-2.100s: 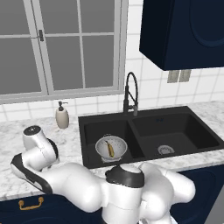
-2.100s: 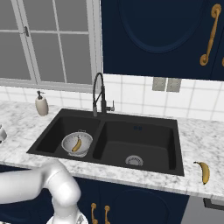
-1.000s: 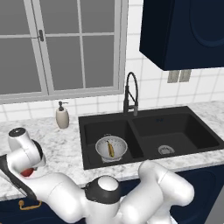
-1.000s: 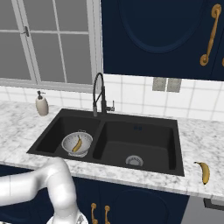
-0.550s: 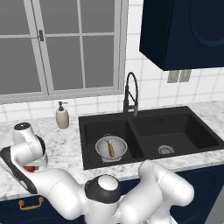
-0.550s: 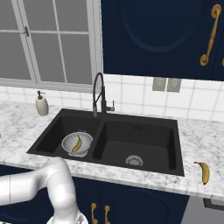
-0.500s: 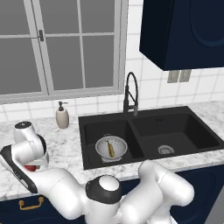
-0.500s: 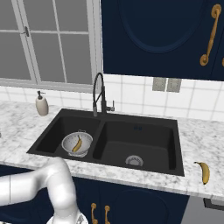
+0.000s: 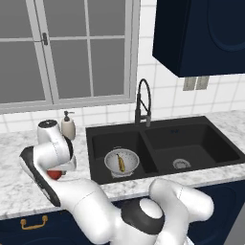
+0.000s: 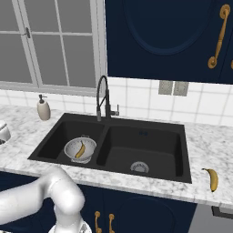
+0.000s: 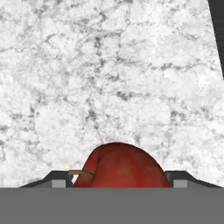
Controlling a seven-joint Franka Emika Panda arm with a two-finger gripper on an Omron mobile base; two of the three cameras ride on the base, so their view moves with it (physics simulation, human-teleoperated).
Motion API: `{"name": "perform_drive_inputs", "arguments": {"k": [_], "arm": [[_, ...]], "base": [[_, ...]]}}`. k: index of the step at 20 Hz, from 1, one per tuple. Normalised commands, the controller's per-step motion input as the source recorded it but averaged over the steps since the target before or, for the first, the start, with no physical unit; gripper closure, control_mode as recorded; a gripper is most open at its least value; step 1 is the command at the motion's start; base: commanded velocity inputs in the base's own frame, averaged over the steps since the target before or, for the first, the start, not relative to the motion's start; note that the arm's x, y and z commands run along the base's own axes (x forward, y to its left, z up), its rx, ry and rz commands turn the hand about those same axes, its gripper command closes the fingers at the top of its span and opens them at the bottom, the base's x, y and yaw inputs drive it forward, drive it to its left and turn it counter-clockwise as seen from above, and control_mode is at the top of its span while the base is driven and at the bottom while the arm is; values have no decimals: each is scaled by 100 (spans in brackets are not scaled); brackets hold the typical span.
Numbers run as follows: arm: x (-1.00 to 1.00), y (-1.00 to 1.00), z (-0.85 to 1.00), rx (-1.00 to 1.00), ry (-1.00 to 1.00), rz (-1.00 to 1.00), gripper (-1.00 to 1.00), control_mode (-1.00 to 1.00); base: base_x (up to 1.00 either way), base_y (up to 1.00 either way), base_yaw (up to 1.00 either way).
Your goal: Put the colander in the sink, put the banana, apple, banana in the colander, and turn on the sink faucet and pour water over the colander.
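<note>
Apple [image 11: 120, 166] between pincer [image 11: 118, 180] fingertips, apparently gripped, above marble counter [image 11: 109, 74].

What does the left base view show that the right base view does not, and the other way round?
Left base view: a red apple, left of the sink. Right base view: a second banana on the counter, right of the sink. Both: the colander in the left basin with a banana inside, the faucet and the soap bottle.
</note>
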Motion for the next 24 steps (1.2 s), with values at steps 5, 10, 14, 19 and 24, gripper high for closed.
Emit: {"name": "perform_drive_inputs", "arguments": {"k": [5, 10, 14, 19, 24], "arm": [[-14, -99, 27, 0, 0, 0, 100, -100], [-3, -100, 27, 0, 0, 0, 100, -100], [-2, -100, 15, 0, -1, 0, 100, -100], [5, -100, 0, 0, 0, 0, 100, -100], [26, -98, -9, 0, 0, -2, 100, -100]], "base": [[0, 0, 0], [0, 0, 0], [0, 0, 0], [0, 0, 0], [0, 0, 0]]}}
